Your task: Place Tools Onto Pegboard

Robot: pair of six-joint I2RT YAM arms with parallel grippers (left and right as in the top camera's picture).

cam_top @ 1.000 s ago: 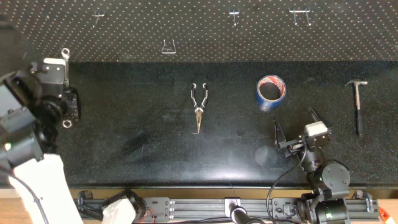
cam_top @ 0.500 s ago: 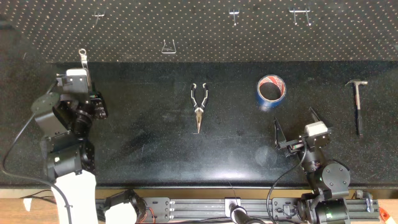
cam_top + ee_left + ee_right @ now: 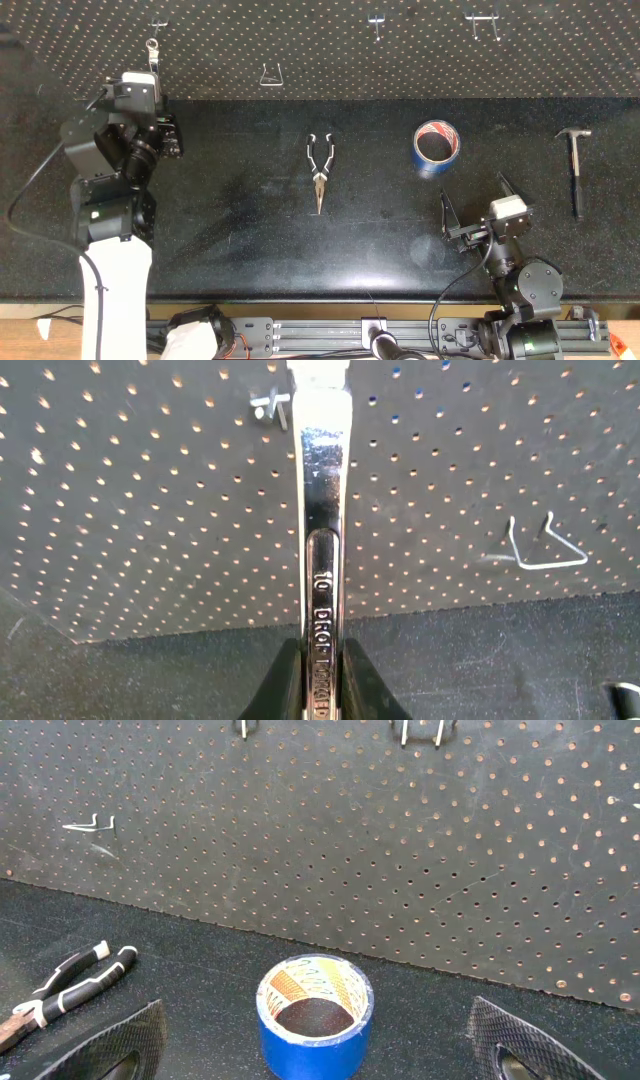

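One wrench (image 3: 322,540), now nearer pegboard hook (image 3: 270,407)

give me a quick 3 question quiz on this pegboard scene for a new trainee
1. True or false: the left hand is shut on the wrench.
2. In the top view, what lies between the pliers and the hammer? A wrench, B tape roll, C nothing.
3. Fill in: the right hand is ____ (open or shut).

Key: 1 true; 2 B; 3 open.
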